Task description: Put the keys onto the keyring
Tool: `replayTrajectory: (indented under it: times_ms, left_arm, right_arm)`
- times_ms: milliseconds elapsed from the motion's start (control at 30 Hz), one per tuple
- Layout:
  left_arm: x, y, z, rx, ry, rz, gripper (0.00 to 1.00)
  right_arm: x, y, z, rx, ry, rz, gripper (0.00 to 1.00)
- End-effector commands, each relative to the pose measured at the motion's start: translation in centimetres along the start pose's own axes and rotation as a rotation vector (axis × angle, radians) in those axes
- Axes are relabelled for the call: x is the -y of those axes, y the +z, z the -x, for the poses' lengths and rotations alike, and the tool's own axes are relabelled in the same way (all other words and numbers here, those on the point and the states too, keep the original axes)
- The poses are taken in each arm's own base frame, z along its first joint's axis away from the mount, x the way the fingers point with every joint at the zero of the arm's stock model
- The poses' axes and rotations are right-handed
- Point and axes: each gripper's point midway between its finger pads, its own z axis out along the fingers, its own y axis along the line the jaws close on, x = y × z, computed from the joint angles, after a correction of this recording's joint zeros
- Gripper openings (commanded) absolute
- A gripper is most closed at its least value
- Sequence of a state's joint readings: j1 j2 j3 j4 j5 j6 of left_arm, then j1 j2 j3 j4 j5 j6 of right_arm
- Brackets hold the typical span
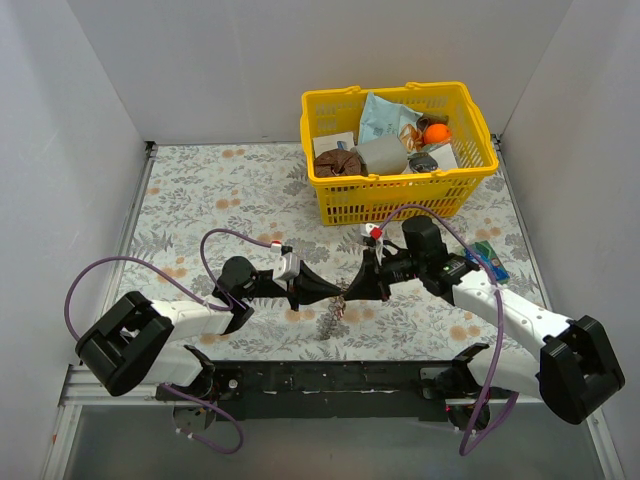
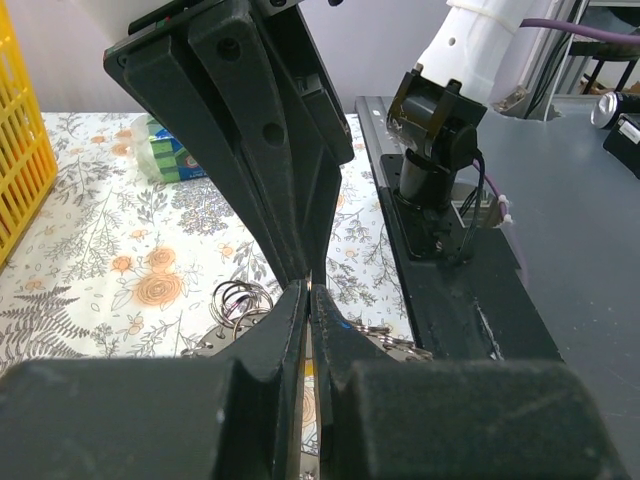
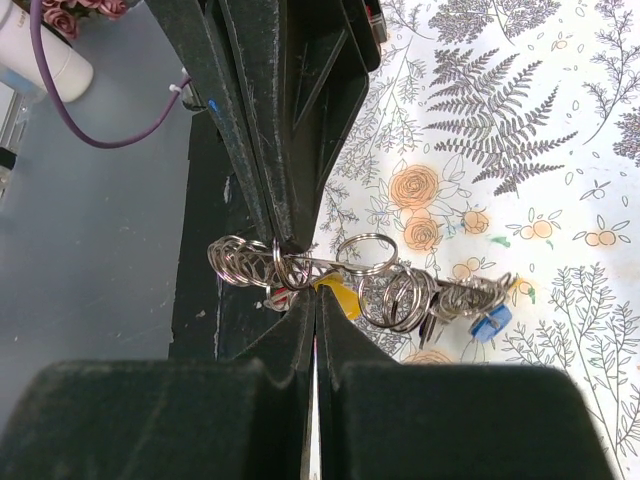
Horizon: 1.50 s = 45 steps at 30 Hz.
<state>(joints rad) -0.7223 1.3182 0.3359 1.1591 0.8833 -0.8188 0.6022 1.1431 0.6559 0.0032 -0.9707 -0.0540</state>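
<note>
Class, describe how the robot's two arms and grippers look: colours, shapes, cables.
The left arm and right arm have white tubular links and black joints. A purple cable loops along each. The left gripper and right gripper are black, each with two long tapering fingers.

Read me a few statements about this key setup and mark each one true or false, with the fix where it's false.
1. The left gripper and the right gripper are both shut. True.
2. The two grippers are far apart from each other. False: they meet tip to tip at the key bunch.
3. The yellow basket is empty. False: it holds several items.
4. One key in the bunch has a blue head. True.
5. The key bunch lies inside the basket. False: it sits at the gripper tips, outside the basket, apparently pinched by both.
</note>
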Motion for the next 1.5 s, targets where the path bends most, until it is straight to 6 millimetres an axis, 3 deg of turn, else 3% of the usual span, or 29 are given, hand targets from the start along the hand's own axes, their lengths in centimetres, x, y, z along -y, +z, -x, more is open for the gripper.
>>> replayTrajectory:
  times_ms: [0, 600, 1000, 1200, 1467]
  left_arm:
    - [0.4, 0.7, 4.1, 0.091, 0.118, -0.039, 0.00]
    - [1.0, 0.8, 5.3, 0.113, 0.132, -0.070, 0.00]
    - [1.2, 0.8, 5.2, 0.106, 0.124, -0.081, 0.00]
    - [1.1, 0.6, 5.0, 0.102, 0.127, -0.065, 0.00]
    - [0.5, 0.1, 4.2, 0.053, 0.145, -0.013, 0.00]
  right_arm:
    - [0.5, 0.4, -0.1, 0.001, -0.012, -0.017, 0.01]
    - [1.4, 1.0, -0.6, -0.011, -0.007, -0.045, 0.01]
    - [0.4, 1.0, 0.4, 0.043, -0.063, 0.002, 0.01]
    - [0.4, 0.7, 0.3, 0.035, -0.071, -0.022, 0.11]
    - [0.2, -0.5, 0.8, 0.028, -0.134, -0.099, 0.34]
